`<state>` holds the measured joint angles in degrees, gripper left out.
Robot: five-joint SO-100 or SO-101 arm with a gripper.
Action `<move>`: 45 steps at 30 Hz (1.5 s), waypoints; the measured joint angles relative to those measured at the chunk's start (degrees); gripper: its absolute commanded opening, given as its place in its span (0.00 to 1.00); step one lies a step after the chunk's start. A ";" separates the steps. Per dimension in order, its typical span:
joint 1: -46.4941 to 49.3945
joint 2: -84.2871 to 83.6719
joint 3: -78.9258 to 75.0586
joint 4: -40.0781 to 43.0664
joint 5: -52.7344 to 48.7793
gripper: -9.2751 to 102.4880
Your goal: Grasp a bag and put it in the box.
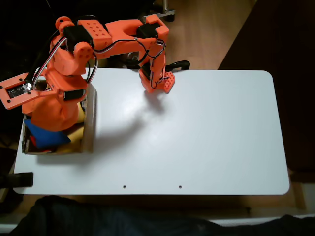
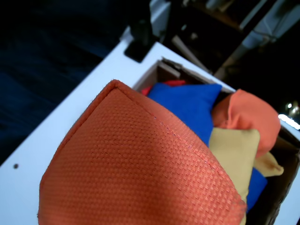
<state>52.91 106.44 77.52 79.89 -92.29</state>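
- bag (image 2: pixel 140 168) fills the wrist view from 6 to 9 o'clock, close under the hand and above the box (image 2: pixel 164 70).
- hand's fingers are hidden; cannot tell whether it pinches the bag.
- in the fixed view, bag (image 1: pixel 49 110) hangs over the box (image 1: pixel 89 123) at the bench's (image 1: pixel 197 128) 9 o'clock edge.

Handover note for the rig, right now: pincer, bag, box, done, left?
Pincer: its fingers are hidden, so I cannot tell its state; the orange bag hangs close under the wrist camera, apparently held.
Bag: over the box at the left edge of the white table in the fixed view, not yet released.
Box: already holds a blue bag, a yellow bag and a rounder orange bag.
Done: grasp and carry.
Left: lower, release, withdraw.
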 measured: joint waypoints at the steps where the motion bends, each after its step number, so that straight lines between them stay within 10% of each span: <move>1: 0.18 -0.53 0.00 -0.18 0.00 0.11; 32: 2.11 -16.00 -14.85 -2.46 1.14 0.13; 45: 2.11 -18.02 -15.21 -2.99 2.11 0.31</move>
<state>55.02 88.42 62.31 76.90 -90.18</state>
